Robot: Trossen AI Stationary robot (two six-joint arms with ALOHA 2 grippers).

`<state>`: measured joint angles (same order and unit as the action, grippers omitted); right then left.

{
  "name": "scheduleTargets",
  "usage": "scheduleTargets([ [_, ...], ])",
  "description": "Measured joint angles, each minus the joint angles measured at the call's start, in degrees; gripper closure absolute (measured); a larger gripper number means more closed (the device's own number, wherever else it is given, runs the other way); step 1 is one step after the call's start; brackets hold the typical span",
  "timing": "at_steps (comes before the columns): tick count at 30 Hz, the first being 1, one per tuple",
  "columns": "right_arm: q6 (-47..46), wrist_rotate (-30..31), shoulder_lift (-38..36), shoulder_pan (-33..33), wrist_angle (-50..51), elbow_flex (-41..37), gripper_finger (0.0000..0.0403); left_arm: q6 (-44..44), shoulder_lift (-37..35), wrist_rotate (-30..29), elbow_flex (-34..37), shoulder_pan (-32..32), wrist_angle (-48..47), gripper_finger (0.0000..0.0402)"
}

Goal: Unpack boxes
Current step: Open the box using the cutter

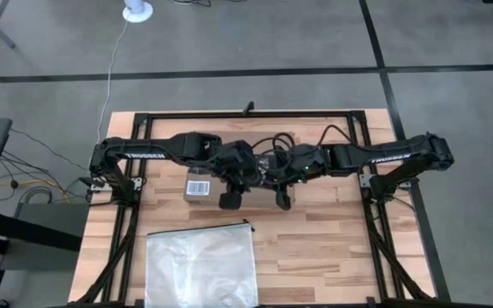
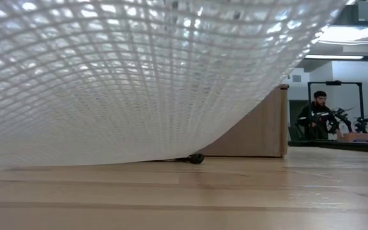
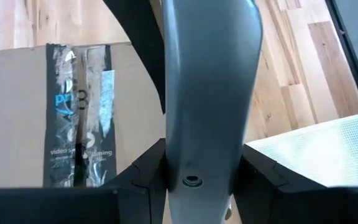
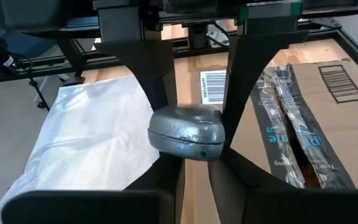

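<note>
High view: both pincers (image 1: 229,199) (image 1: 282,200) over the box (image 1: 200,186), each gripping a grey tool (image 4: 186,134); next, slit the tape (image 3: 79,115).

Lighting: even, bright, diffuse overhead; shadows under the arms soft and faint on the table (image 1: 332,239).
Glare: sheen on the tape strip (image 3: 79,112) and the grey tool (image 4: 186,132).
Focus: mesh bag (image 2: 120,76) close to the lens, soft; the grey tool blurred in the left wrist view.
</note>
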<state>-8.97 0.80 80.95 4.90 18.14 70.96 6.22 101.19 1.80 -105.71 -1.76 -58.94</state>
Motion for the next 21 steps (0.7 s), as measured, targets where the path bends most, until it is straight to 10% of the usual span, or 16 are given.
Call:
scheduleTargets([
  [13,-2.16,-2.12,0.0,0.69,-0.43,0.0,0.0343,-0.26,0.04,0.39,0.0,0.09,-0.06,0.0283],
  [21,-5.82,-4.57,-1.46,1.27,0.79,0.33,0.0269,-0.81,0.44,-1.58,0.09,0.5,-1.38,0.0283],
])
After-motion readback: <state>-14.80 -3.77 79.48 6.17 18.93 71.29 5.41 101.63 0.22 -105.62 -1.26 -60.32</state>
